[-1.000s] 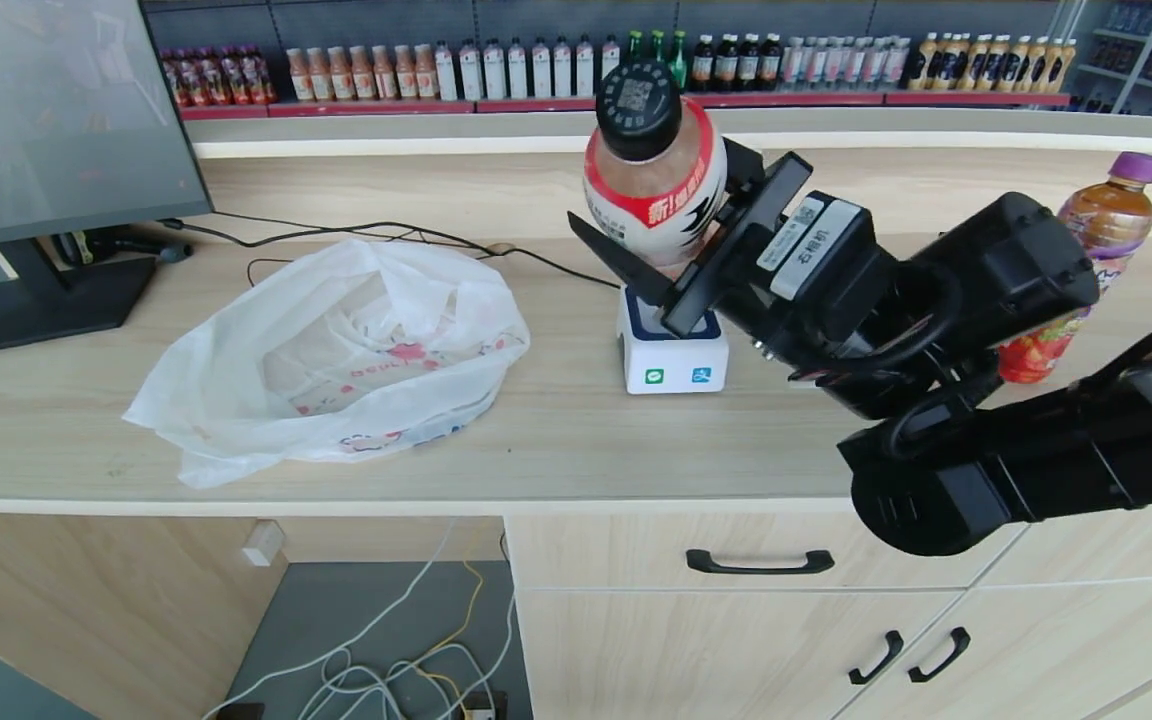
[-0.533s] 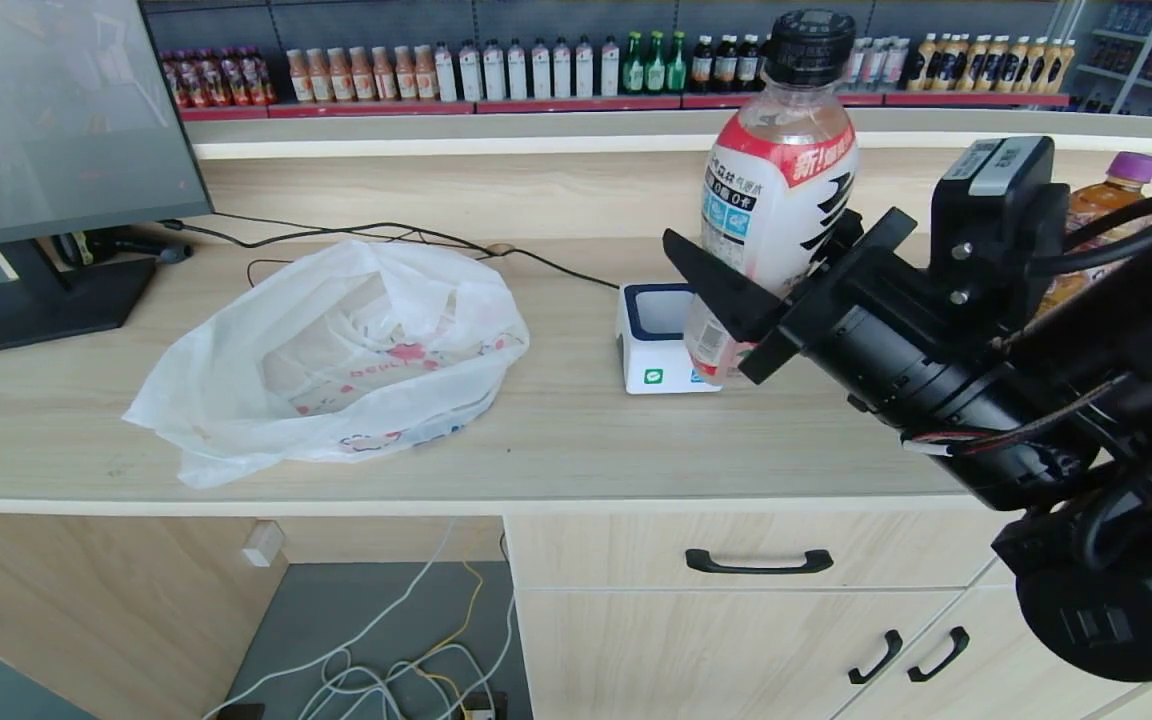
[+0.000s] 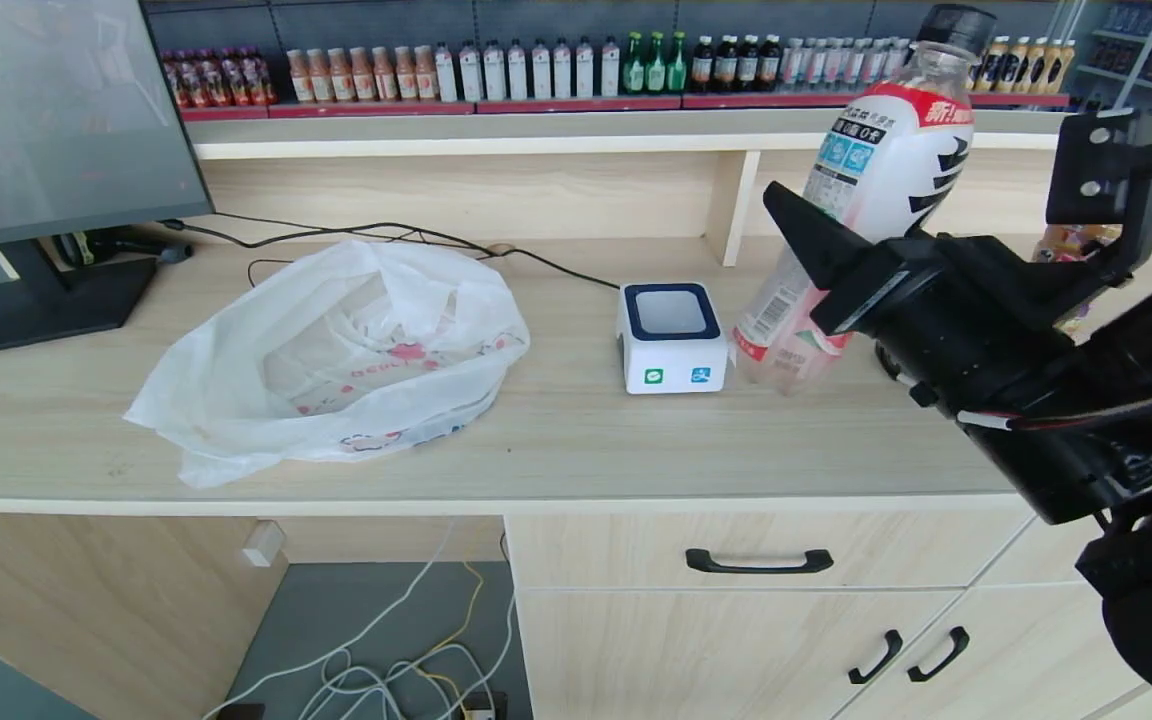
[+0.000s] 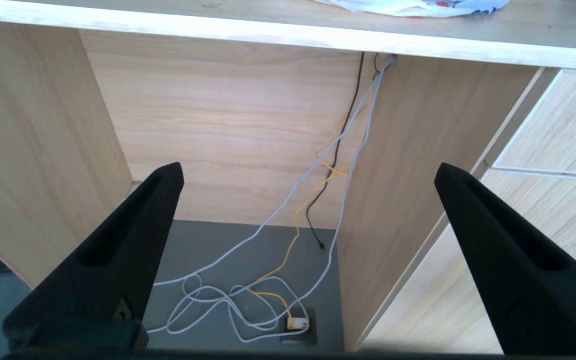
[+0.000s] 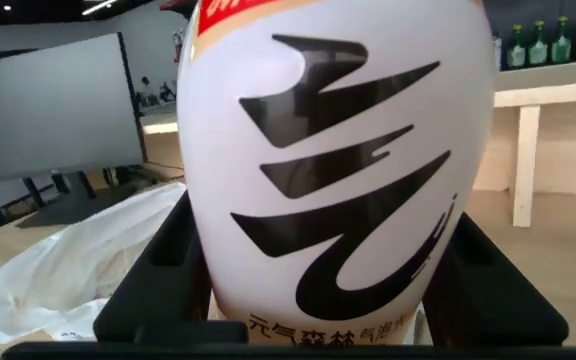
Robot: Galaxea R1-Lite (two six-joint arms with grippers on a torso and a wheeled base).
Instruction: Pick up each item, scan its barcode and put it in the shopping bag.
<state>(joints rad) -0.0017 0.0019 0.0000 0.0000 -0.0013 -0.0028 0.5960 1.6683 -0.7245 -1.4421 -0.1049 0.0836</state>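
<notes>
head view: bottle [image 3: 866, 190] clamped in right gripper [image 3: 851, 265], long axis tilted, base just right of scanner [image 3: 671, 335]; shopping bag [image 3: 336, 360] farther left.
left wrist view: left gripper [image 4: 308, 175] spread, empty, below counter [image 4: 268, 25].
right wrist view: bottle [image 5: 338, 170] pinched between both fingers [image 5: 158, 270].

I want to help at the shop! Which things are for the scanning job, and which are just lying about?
For the job:
black-capped drink bottle
barcode scanner
shopping bag

Just lying about:
monitor
shelf bottles
drawers
</notes>
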